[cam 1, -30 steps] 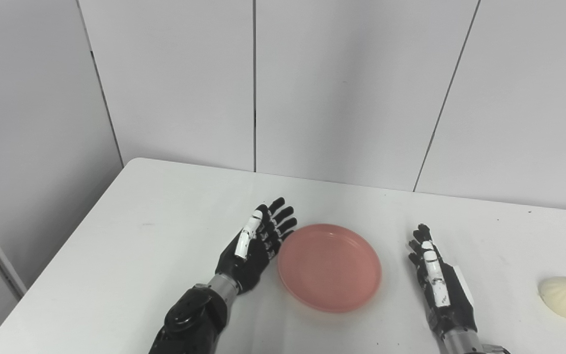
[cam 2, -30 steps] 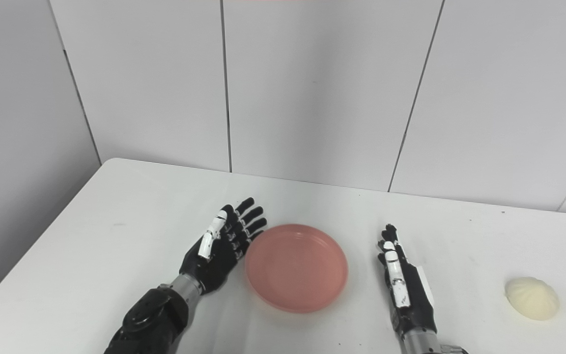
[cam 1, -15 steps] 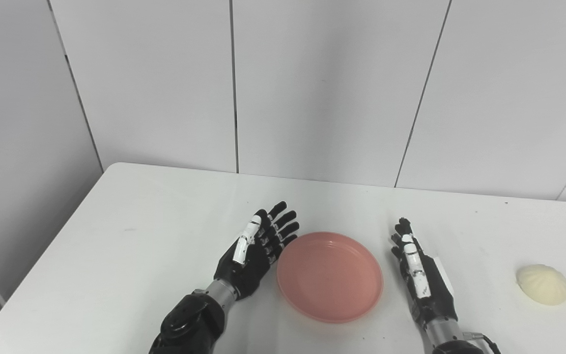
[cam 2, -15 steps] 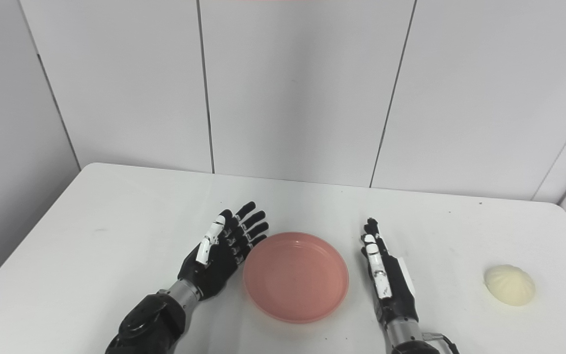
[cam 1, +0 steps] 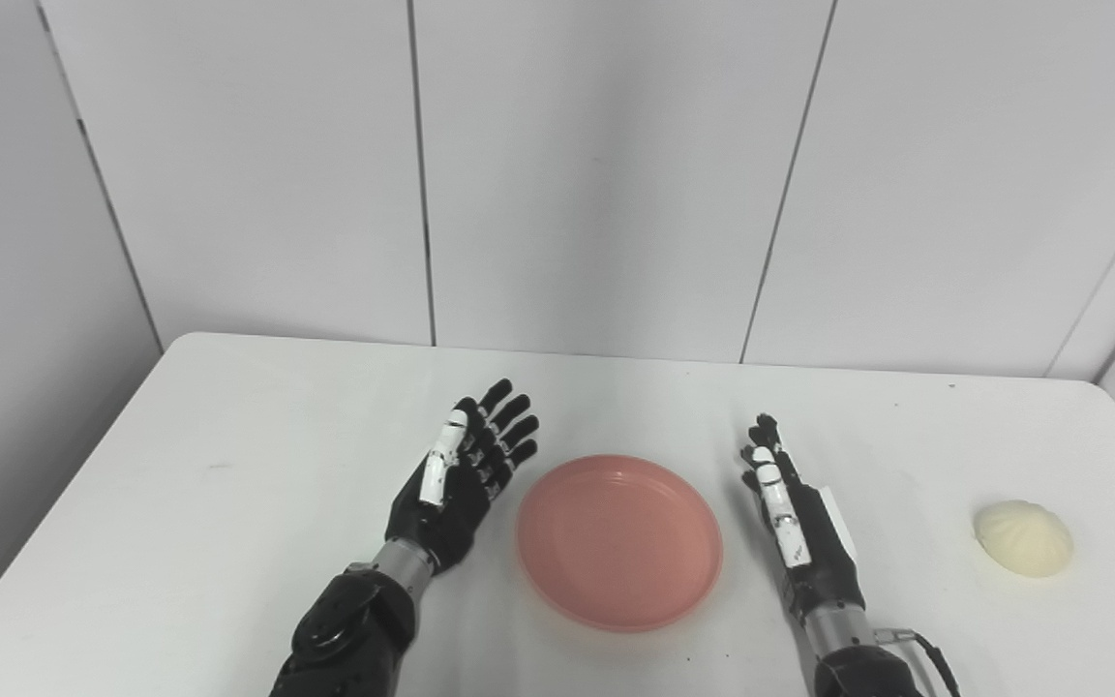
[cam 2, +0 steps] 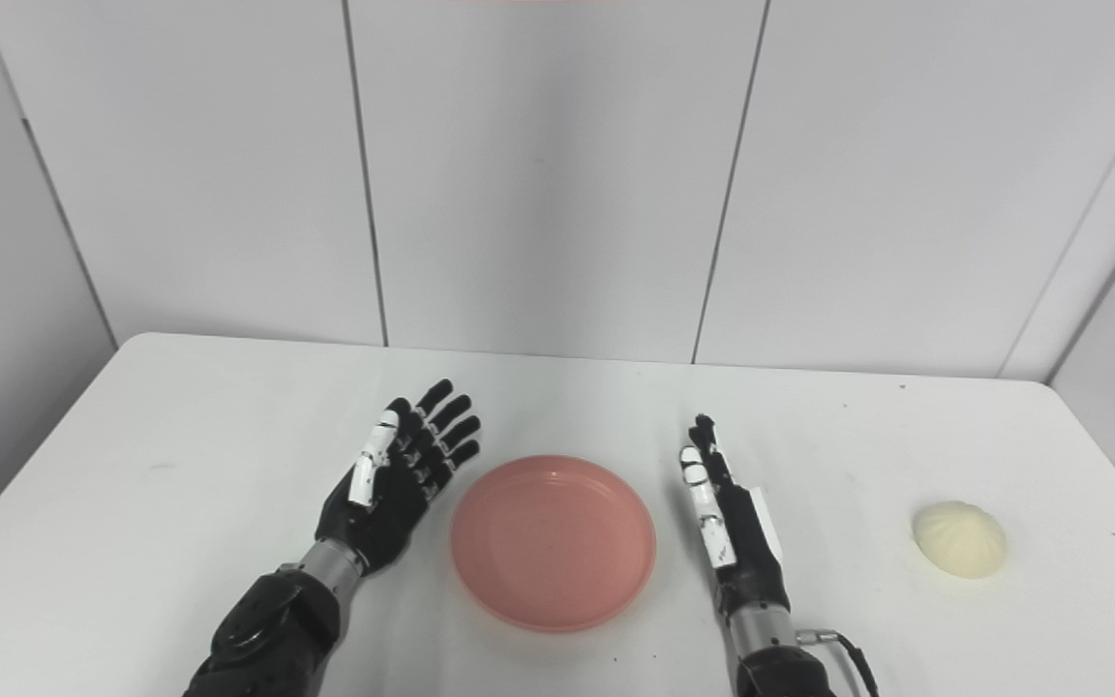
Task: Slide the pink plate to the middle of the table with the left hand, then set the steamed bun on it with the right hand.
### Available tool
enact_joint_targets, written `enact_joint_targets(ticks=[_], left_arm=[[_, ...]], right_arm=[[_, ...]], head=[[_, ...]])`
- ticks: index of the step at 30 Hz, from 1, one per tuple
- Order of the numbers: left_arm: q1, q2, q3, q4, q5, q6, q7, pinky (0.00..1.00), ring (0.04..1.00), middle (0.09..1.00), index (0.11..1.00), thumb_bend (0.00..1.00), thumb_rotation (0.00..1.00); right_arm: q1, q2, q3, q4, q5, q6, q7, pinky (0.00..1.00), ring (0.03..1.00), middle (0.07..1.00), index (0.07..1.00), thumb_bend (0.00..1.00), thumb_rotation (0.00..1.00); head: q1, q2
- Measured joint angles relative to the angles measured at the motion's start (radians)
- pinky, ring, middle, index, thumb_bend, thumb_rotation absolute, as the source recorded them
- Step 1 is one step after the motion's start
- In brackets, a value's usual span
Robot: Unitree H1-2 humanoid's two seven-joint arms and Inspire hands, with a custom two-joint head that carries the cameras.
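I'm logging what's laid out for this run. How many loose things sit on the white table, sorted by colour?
Pink: 1, the round pink plastic plate
Cream: 1, the pleated cream steamed bun
Total: 2, both on the white table

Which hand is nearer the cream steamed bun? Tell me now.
Right. The right hand lies open between the round pink plate and the cream steamed bun; the left hand is open beyond the plate's far side.
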Motion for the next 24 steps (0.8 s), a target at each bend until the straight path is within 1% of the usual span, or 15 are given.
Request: enact_joint_targets(ticks=[1,2,4,5,8,10,12,13,14,15,16,18,21,23,24], left_arm=[[-0.006,0.0,0.003,0.011,-0.001,-0.005,0.0,0.96,0.94,0.951,0.941,0.42,1.0],[-0.014,0.0,0.007,0.023,-0.003,-0.008,-0.001,0.95,0.936,0.948,0.94,0.42,1.0],[-0.026,0.001,0.019,0.043,-0.005,-0.014,-0.005,0.95,0.931,0.944,0.935,0.42,1.0],[-0.033,0.002,0.026,0.056,-0.007,-0.016,-0.008,0.94,0.926,0.939,0.93,0.42,1.0],[-0.046,0.008,0.04,0.08,-0.016,-0.02,-0.017,0.94,0.92,0.933,0.926,0.42,1.0],[-0.057,0.014,0.044,0.094,-0.022,-0.024,-0.027,0.93,0.917,0.931,0.922,0.43,1.0],[-0.073,0.023,0.047,0.118,-0.022,-0.038,-0.035,0.92,0.908,0.924,0.916,0.43,1.0],[-0.08,0.032,0.049,0.134,-0.022,-0.044,-0.042,0.91,0.904,0.921,0.914,0.43,1.0],[-0.089,0.039,0.05,0.148,-0.022,-0.05,-0.049,0.9,0.894,0.913,0.904,0.44,1.0],[-0.099,0.047,0.054,0.168,-0.022,-0.06,-0.054,0.89,0.892,0.91,0.902,0.44,1.0],[-0.108,0.056,0.058,0.186,-0.024,-0.067,-0.063,0.89,0.886,0.904,0.898,0.44,0.99],[-0.12,0.068,0.064,0.213,-0.026,-0.075,-0.078,0.88,0.88,0.898,0.893,0.45,0.98],[-0.132,0.071,0.076,0.238,-0.027,-0.077,-0.096,0.87,0.882,0.902,0.894,0.46,0.97],[-0.138,0.072,0.083,0.251,-0.027,-0.077,-0.11,0.87,0.883,0.902,0.894,0.46,0.96],[-0.14,0.073,0.086,0.255,-0.027,-0.077,-0.113,0.87,0.883,0.902,0.893,0.45,0.96]], right_arm=[[0.0,-0.003,0.0,-0.003,-0.013,-0.006,-0.007,0.9,0.907,0.975,1.0,0.56,1.0],[0.0,-0.005,0.0,-0.005,-0.027,-0.016,-0.018,0.88,0.891,0.974,0.999,0.57,1.0],[-0.001,-0.014,-0.002,-0.002,-0.058,-0.052,-0.045,0.86,0.885,0.976,0.996,0.6,1.0],[-0.006,-0.02,-0.004,0.005,-0.073,-0.071,-0.058,0.86,0.885,0.979,0.993,0.62,1.0],[-0.024,-0.052,-0.017,0.037,-0.11,-0.138,-0.095,0.84,0.879,0.96,0.982,0.65,1.0],[-0.031,-0.079,-0.027,0.051,-0.14,-0.17,-0.124,0.82,0.868,0.954,0.976,0.66,1.0],[-0.013,-0.1,-0.042,0.022,-0.184,-0.167,-0.154,0.77,0.835,0.935,0.967,0.67,0.98],[0.002,-0.106,-0.046,-0.002,-0.214,-0.161,-0.172,0.75,0.822,0.927,0.963,0.68,0.97],[0.017,-0.111,-0.048,-0.038,-0.251,-0.154,-0.187,0.72,0.813,0.916,0.952,0.68,0.9],[0.032,-0.115,-0.049,-0.066,-0.279,-0.148,-0.2,0.71,0.81,0.913,0.949,0.68,0.88],[0.042,-0.119,-0.052,-0.102,-0.316,-0.14,-0.209,0.68,0.799,0.899,0.933,0.7,0.82],[0.052,-0.131,-0.059,-0.164,-0.393,-0.12,-0.239,0.65,0.792,0.887,0.907,0.74,0.76],[0.05,-0.167,-0.073,-0.242,-0.519,-0.077,-0.272,0.69,0.822,0.895,0.899,0.8,0.7],[0.05,-0.196,-0.081,-0.269,-0.563,-0.041,-0.274,0.71,0.839,0.902,0.898,0.83,0.69],[0.05,-0.208,-0.086,-0.27,-0.572,-0.032,-0.274,0.74,0.859,0.91,0.903,0.84,0.67]], head=[[0.0,0.0],[-0.023,-0.005],[-0.023,-0.005],[-0.06,-0.012],[-0.098,-0.018],[-0.098,-0.018],[-0.141,-0.018],[-0.141,-0.018],[-0.166,-0.017],[-0.166,-0.017],[-0.175,-0.015],[-0.186,-0.014],[-0.228,-0.008],[-0.236,-0.008],[-0.25,-0.006]])
